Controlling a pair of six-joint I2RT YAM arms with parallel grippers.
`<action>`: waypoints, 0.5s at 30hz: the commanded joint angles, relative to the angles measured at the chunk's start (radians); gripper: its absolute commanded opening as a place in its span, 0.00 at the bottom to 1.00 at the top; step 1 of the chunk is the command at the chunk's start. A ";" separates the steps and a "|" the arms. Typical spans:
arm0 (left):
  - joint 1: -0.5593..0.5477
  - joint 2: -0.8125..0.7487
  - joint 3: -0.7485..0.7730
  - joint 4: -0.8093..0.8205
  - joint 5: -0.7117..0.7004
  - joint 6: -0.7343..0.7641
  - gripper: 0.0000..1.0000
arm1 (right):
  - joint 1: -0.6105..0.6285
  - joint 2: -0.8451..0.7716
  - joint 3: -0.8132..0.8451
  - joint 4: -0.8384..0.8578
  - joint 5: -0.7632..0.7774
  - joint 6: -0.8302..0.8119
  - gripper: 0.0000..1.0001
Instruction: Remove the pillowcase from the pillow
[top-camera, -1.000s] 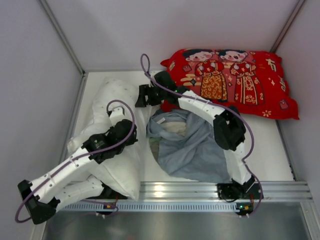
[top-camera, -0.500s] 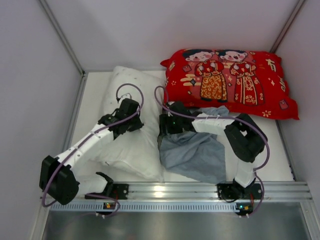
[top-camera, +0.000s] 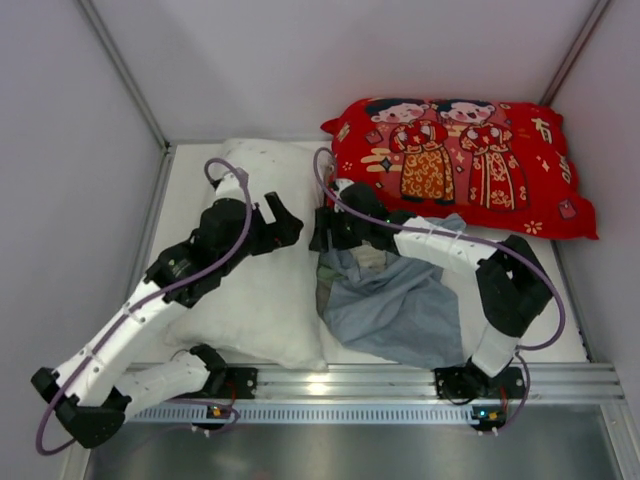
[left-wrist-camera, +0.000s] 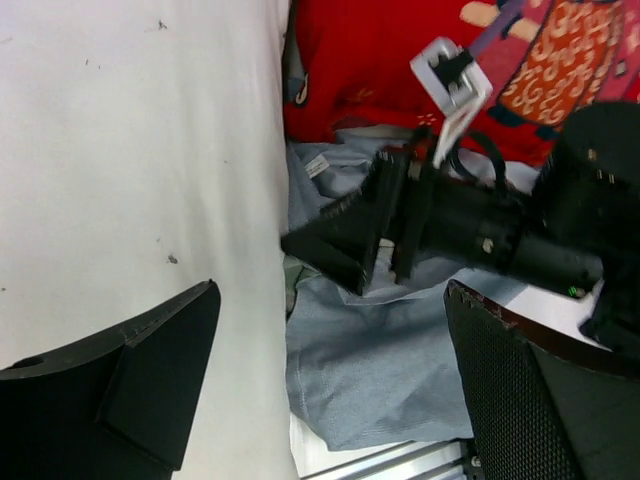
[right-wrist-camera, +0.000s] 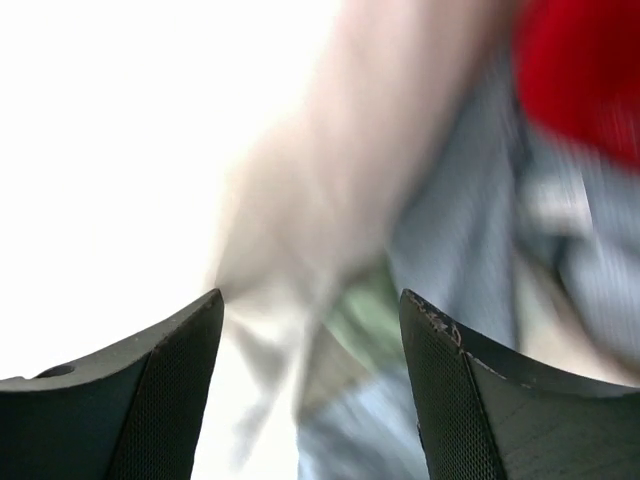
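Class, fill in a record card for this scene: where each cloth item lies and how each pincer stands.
pillow: plain white, bare, on the left
pillowcase: crumpled blue-grey heap against the pillow's right side, fully off it
red cartoon-print pillow: far right, behind the pillowcase
left pincer: open, above the pillow's right edge
right pincer: open, at the pillowcase's far-left edge

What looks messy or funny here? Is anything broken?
The pillowcase is the messy thing: it lies crumpled in a heap, blue-grey side out, beside the bare white pillow. It is off the pillow, so that fits. Nothing looks torn or spilled.
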 joint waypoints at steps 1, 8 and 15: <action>-0.002 -0.123 -0.021 -0.006 0.024 -0.018 0.96 | 0.015 0.081 0.165 -0.030 -0.041 -0.039 0.68; 0.000 -0.304 -0.021 -0.021 0.131 -0.049 0.96 | 0.051 0.276 0.362 0.001 -0.089 -0.038 0.69; 0.000 -0.378 0.004 -0.128 0.141 -0.077 0.96 | 0.065 0.753 0.955 -0.100 -0.278 -0.114 0.69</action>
